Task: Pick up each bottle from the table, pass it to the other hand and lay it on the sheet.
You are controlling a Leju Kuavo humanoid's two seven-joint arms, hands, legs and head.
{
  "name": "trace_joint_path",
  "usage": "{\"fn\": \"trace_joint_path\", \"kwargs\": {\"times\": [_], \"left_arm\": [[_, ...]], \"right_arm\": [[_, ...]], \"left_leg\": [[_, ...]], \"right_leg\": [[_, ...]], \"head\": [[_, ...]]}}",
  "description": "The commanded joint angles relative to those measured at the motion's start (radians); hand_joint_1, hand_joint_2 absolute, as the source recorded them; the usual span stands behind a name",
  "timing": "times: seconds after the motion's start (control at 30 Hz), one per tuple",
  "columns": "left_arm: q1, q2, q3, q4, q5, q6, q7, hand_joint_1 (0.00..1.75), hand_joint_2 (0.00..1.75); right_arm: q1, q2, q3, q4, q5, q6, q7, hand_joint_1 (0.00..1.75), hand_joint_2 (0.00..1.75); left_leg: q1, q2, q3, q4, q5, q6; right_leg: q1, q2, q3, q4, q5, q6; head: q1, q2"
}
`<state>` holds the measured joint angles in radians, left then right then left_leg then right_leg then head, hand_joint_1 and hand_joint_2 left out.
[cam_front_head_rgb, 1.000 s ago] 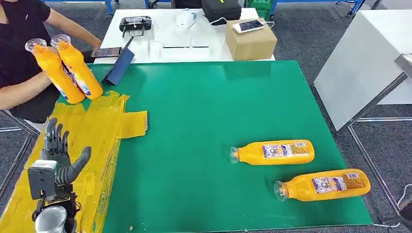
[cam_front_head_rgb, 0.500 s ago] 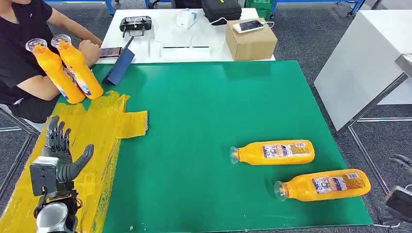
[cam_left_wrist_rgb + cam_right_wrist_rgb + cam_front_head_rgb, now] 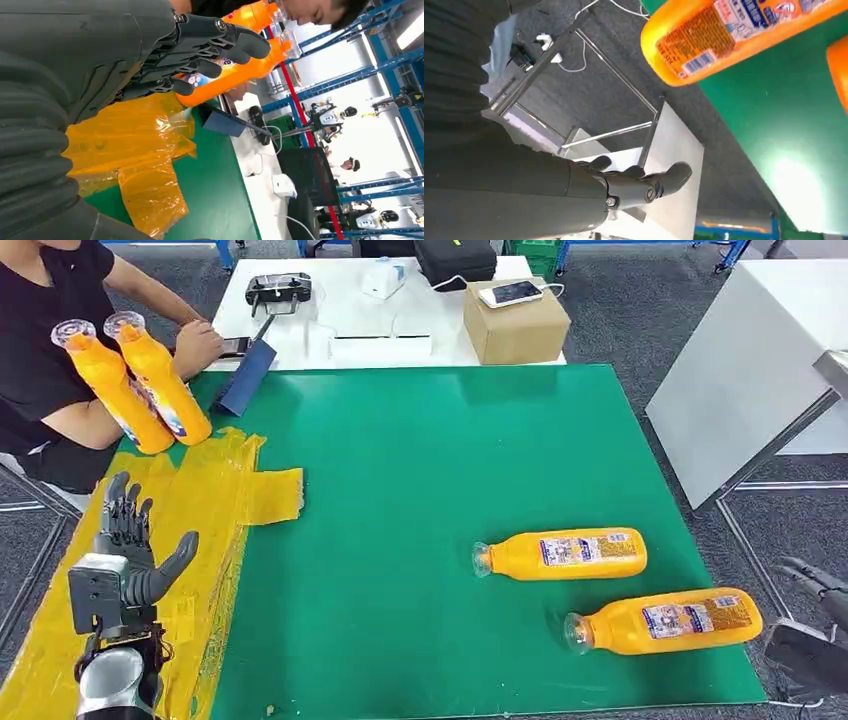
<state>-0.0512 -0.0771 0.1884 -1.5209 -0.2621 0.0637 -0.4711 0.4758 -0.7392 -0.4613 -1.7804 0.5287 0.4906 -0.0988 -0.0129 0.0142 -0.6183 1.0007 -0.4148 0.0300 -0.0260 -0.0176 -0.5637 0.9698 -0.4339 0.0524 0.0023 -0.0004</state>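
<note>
The left hand [image 3: 130,550] is hovering over the yellow sheet [image 3: 200,530], fingers spread and holding nothing, likely waiting to receive. Just beyond it, two orange bottles [image 3: 140,390] are standing delivered. The right hand [image 3: 815,615], empty and spread, is hanging off the green table [image 3: 400,490], the nearer orange bottle [image 3: 665,621] just beside it, another bottle [image 3: 562,554] further in. Nothing is blocking that reach.

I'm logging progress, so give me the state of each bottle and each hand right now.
Two bottles on the sheet: standing side by side.
Upper bottle on the mat: lying, not held.
Lower bottle on the mat: lying, not held.
Left hand: open, over the yellow sheet.
Right hand: open, beside the table.
</note>
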Motion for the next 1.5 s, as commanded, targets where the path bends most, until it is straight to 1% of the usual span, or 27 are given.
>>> {"fn": "trace_joint_path", "kwargs": {"times": [0.03, 0.17, 0.27, 0.43, 0.47, 0.5, 0.57, 0.63, 0.67, 0.77, 0.8, 0.83, 0.87, 0.93, 0.97, 1.0, 1.1, 1.17, 1.2, 1.23, 1.3, 1.33, 1.37, 1.4, 1.43, 1.47, 1.5], "left_arm": [[-0.070, 0.028, -0.045, 0.099, 0.006, -0.009, 0.014, 0.00, 1.75], [-0.088, 0.031, -0.052, 0.114, 0.006, -0.009, 0.014, 0.00, 1.75], [-0.088, 0.031, -0.052, 0.114, 0.006, -0.009, 0.014, 0.00, 1.75], [-0.088, 0.031, -0.052, 0.114, 0.006, -0.009, 0.014, 0.00, 1.75], [-0.087, 0.031, -0.052, 0.113, 0.006, -0.009, 0.015, 0.00, 1.75], [-0.087, 0.031, -0.052, 0.113, 0.006, -0.009, 0.015, 0.00, 1.75], [-0.088, 0.031, -0.053, 0.114, 0.006, -0.009, 0.015, 0.00, 1.75], [-0.093, 0.032, -0.058, 0.120, 0.004, -0.009, 0.019, 0.00, 1.75], [-0.095, 0.033, -0.061, 0.123, 0.003, -0.009, 0.020, 0.00, 1.75], [-0.102, 0.035, -0.064, 0.127, 0.003, -0.009, 0.021, 0.00, 1.75], [-0.104, 0.034, -0.064, 0.128, 0.003, -0.009, 0.022, 0.00, 1.75], [-0.106, 0.034, -0.066, 0.128, 0.002, -0.009, 0.023, 0.00, 1.75], [-0.108, 0.032, -0.069, 0.127, 0.002, -0.009, 0.026, 0.00, 1.75], [-0.110, 0.032, -0.074, 0.129, 0.001, -0.009, 0.030, 0.00, 1.75], [-0.112, 0.033, -0.077, 0.129, 0.000, -0.009, 0.032, 0.00, 1.75], [-0.114, 0.033, -0.079, 0.130, 0.000, -0.008, 0.033, 0.00, 1.75], [-0.122, 0.032, -0.085, 0.136, 0.000, -0.007, 0.034, 0.00, 1.75], [-0.136, 0.029, -0.096, 0.151, 0.001, -0.008, 0.037, 0.00, 1.75], [-0.141, 0.026, -0.104, 0.155, 0.001, -0.004, 0.043, 0.00, 1.75], [-0.142, 0.025, -0.110, 0.154, 0.001, -0.001, 0.046, 0.00, 1.75], [-0.142, 0.026, -0.114, 0.153, 0.001, 0.001, 0.046, 0.00, 1.75], [-0.141, 0.026, -0.113, 0.153, 0.001, 0.001, 0.046, 0.00, 1.75], [-0.140, 0.028, -0.113, 0.152, 0.001, 0.001, 0.046, 0.00, 1.75], [-0.139, 0.028, -0.113, 0.152, 0.001, 0.001, 0.046, 0.00, 1.75], [-0.139, 0.028, -0.113, 0.151, 0.001, 0.001, 0.046, 0.00, 1.75], [-0.139, 0.028, -0.113, 0.151, 0.001, 0.001, 0.046, 0.00, 1.75], [-0.141, 0.026, -0.113, 0.152, 0.001, 0.001, 0.046, 0.00, 1.75]], "right_arm": [[-0.197, -0.055, 0.348, 0.265, 0.009, -0.091, 0.031, 0.00, 1.75], [-0.302, -0.049, 0.475, 0.367, 0.031, -0.121, 0.028, 0.00, 1.75], [-0.302, -0.049, 0.475, 0.367, 0.031, -0.121, 0.028, 0.00, 1.75], [-0.302, -0.049, 0.475, 0.367, 0.031, -0.121, 0.028, 0.00, 1.75], [-0.296, -0.055, 0.475, 0.363, 0.028, -0.126, 0.027, 0.00, 1.75], [-0.296, -0.055, 0.475, 0.363, 0.028, -0.126, 0.027, 0.00, 1.75], [-0.303, -0.050, 0.492, 0.368, 0.031, -0.124, 0.029, 0.00, 1.75], [-0.362, -0.049, 0.572, 0.415, 0.045, -0.136, 0.036, 0.00, 1.75], [-0.410, -0.041, 0.622, 0.450, 0.052, -0.144, 0.039, 0.00, 1.75], [-0.484, -0.026, 0.688, 0.505, 0.061, -0.152, 0.041, 0.00, 1.75], [-0.511, -0.014, 0.708, 0.529, 0.066, -0.154, 0.042, 0.00, 1.75], [-0.532, -0.003, 0.728, 0.552, 0.078, -0.158, 0.042, 0.00, 1.75], [-0.545, 0.003, 0.745, 0.567, 0.086, -0.161, 0.042, 0.00, 1.75], [-0.566, 0.017, 0.771, 0.595, 0.099, -0.170, 0.038, 0.00, 1.75], [-0.579, 0.029, 0.789, 0.615, 0.113, -0.176, 0.037, 0.00, 1.75], [-0.591, 0.041, 0.812, 0.636, 0.128, -0.182, 0.035, 0.00, 1.75], [-0.615, 0.083, 0.875, 0.710, 0.182, -0.195, 0.031, 0.00, 1.75], [-0.642, 0.161, 0.944, 0.837, 0.269, -0.235, 0.031, 0.00, 1.75], [-0.659, 0.236, 0.967, 0.938, 0.320, -0.294, 0.027, 0.00, 1.75], [-0.667, 0.274, 0.978, 0.991, 0.340, -0.331, 0.027, 0.00, 1.75], [-0.674, 0.292, 0.989, 1.019, 0.344, -0.349, 0.027, 0.00, 1.75], [-0.677, 0.289, 0.988, 1.020, 0.344, -0.348, 0.027, 0.00, 1.75], [-0.680, 0.286, 0.987, 1.021, 0.344, -0.349, 0.027, 0.00, 1.75], [-0.681, 0.283, 0.986, 1.019, 0.344, -0.350, 0.025, 0.00, 1.75], [-0.683, 0.277, 0.984, 1.016, 0.342, -0.349, 0.021, 0.00, 1.75], [-0.683, 0.277, 0.984, 1.016, 0.342, -0.349, 0.021, 0.00, 1.75], [-0.681, 0.296, 0.990, 1.026, 0.361, -0.339, 0.023, 0.00, 1.75]], "left_leg": [[0.004, 0.001, 0.005, -0.001, -0.001, -0.003], [0.004, 0.001, 0.005, -0.001, 0.000, -0.003], [0.002, 0.000, 0.003, -0.001, 0.001, -0.001], [0.004, -0.001, 0.005, -0.001, 0.000, -0.003], [0.002, -0.001, 0.002, 0.000, 0.001, 0.000], [0.002, -0.001, 0.004, 0.000, 0.000, -0.002], [0.002, -0.001, 0.003, 0.000, 0.001, -0.001], [0.002, 0.000, 0.004, -0.001, 0.001, -0.002], [0.002, 0.001, 0.003, -0.001, 0.001, -0.001], [0.003, 0.001, 0.004, -0.001, 0.001, -0.002], [0.004, 0.003, 0.005, -0.001, 0.001, -0.003], [0.003, 0.003, 0.004, -0.001, 0.001, -0.002], [0.002, 0.001, 0.002, -0.001, 0.001, -0.001], [0.003, 0.002, 0.004, -0.001, 0.002, -0.001], [0.003, 0.001, 0.003, -0.001, 0.002, 0.000], [0.003, 0.000, 0.004, -0.001, 0.002, -0.002], [0.003, 0.001, 0.003, -0.001, 0.002, 0.000], [0.003, 0.000, 0.004, -0.002, 0.002, 0.000], [0.005, 0.000, 0.007, -0.003, 0.002, -0.002], [0.005, 0.000, 0.006, -0.003, 0.002, -0.001], [0.007, -0.001, 0.007, -0.003, 0.003, -0.001], [0.008, 0.004, 0.008, -0.002, 0.002, -0.001], [0.010, 0.006, 0.010, -0.003, 0.002, -0.002], [0.016, 0.012, 0.016, -0.003, -0.003, -0.006], [0.019, 0.016, 0.022, -0.004, -0.003, -0.007], [0.025, 0.021, 0.027, -0.004, -0.009, -0.012], [0.029, 0.026, 0.032, -0.003, -0.013, -0.012]], "right_leg": [[0.004, 0.004, 0.007, -0.004, 0.002, -0.004], [0.004, 0.004, 0.006, -0.005, 0.003, -0.003], [0.002, 0.001, 0.004, -0.003, 0.002, -0.001], [0.004, 0.002, 0.007, -0.004, 0.002, -0.003], [0.001, 0.001, 0.002, -0.002, 0.002, 0.000], [0.002, 0.001, 0.005, -0.002, 0.001, -0.001], [0.002, 0.001, 0.004, -0.002, 0.002, -0.001], [0.002, 0.002, 0.005, -0.003, 0.002, -0.001], [0.002, 0.003, 0.004, -0.003, 0.003, -0.001], [0.003, 0.004, 0.005, -0.003, 0.003, -0.002], [0.004, 0.007, 0.005, -0.004, 0.004, -0.003], [0.003, 0.005, 0.005, -0.004, 0.004, -0.002], [0.002, 0.003, 0.003, -0.003, 0.003, 0.000], [0.003, 0.004, 0.004, -0.004, 0.004, -0.001], [0.003, 0.002, 0.003, -0.003, 0.004, 0.000], [0.003, 0.003, 0.005, -0.004, 0.004, -0.001], [0.003, 0.003, 0.004, -0.004, 0.003, 0.000], [0.003, 0.002, 0.006, -0.005, 0.004, 0.000], [0.005, 0.002, 0.009, -0.007, 0.004, -0.002], [0.005, 0.001, 0.008, -0.007, 0.004, -0.001], [0.007, 0.001, 0.010, -0.008, 0.005, -0.001], [0.008, 0.005, 0.009, -0.007, 0.005, -0.001], [0.010, 0.007, 0.011, -0.009, 0.005, -0.001], [0.016, 0.012, 0.016, -0.015, 0.007, -0.004], [0.018, 0.017, 0.015, -0.020, 0.008, -0.006], [0.023, 0.020, 0.020, -0.024, 0.005, -0.011], [0.028, 0.025, 0.027, -0.028, -0.002, -0.013]], "head": [[0.000, 0.000], [0.000, 0.000], [0.000, 0.000], [0.000, 0.000], [0.000, 0.000], [0.000, 0.000], [0.000, 0.000], [0.000, 0.000], [0.000, 0.000], [0.000, 0.000], [0.000, 0.000], [0.000, 0.000], [0.000, 0.000], [0.000, 0.000], [0.000, 0.000], [0.000, 0.000], [0.000, 0.000], [0.000, 0.000], [0.000, 0.000], [0.000, 0.000], [0.000, 0.000], [0.001, 0.000], [0.000, 0.000], [0.001, 0.000], [0.001, 0.000], [0.002, 0.000], [0.002, 0.000]]}}
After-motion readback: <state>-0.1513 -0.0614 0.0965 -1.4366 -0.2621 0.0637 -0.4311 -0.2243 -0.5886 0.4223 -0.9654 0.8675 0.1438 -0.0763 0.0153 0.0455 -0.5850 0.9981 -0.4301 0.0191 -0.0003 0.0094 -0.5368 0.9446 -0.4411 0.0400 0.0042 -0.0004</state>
